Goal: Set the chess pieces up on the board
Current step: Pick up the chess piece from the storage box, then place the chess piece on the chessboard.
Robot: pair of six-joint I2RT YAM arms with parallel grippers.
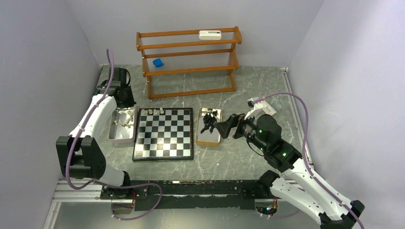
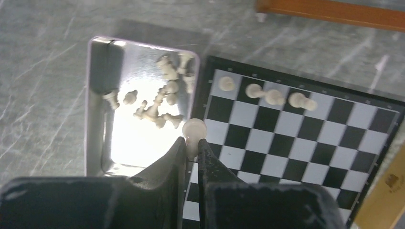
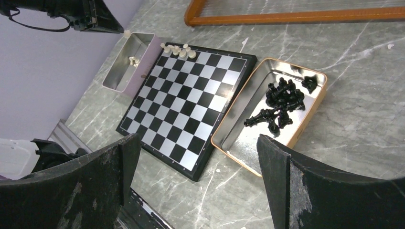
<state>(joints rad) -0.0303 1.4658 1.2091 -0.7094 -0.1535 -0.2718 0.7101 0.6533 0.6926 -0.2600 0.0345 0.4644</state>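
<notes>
On my left wrist feed the left gripper [image 2: 192, 143] is pinched on a small cream pawn [image 2: 193, 130]. The two black fingertips squeeze its stem, and its base sticks out past them. The pawn's long axis runs in line with the fingers, with its round base pointing out past the tips. It hangs over the seam where the rectangular silver metal tray [image 2: 95, 119] meets the left edge of the glossy black-and-silver chessboard [image 2: 305, 148], and I cannot tell whether it touches anything below. More cream pieces [image 2: 157, 107] lie jumbled in the far half of that tray, most of them on their sides. A short row of cream pieces [image 2: 274, 97] stands on the board's far rank, bunched toward the far-left corner. From the overhead camera the board [image 1: 164, 143] sits between the silver tray [image 1: 116, 138] on its left and a gold-rimmed metal tray [image 1: 210, 141] on its right, each just beside the black rim. The black pieces [image 3: 282, 102] are heaped in the far half of the gold-rimmed tray, tipped over and pointing every which way. The right gripper [image 3: 198, 143] has its fingers spread wide with nothing between them. It hovers right of the gold-rimmed tray and is aimed toward it. Behind the board stands a brown wooden slatted rack [image 1: 188, 62] with a small blue block [image 1: 158, 62] on its lower shelf and a flat white device [image 1: 210, 34] on top.
</notes>
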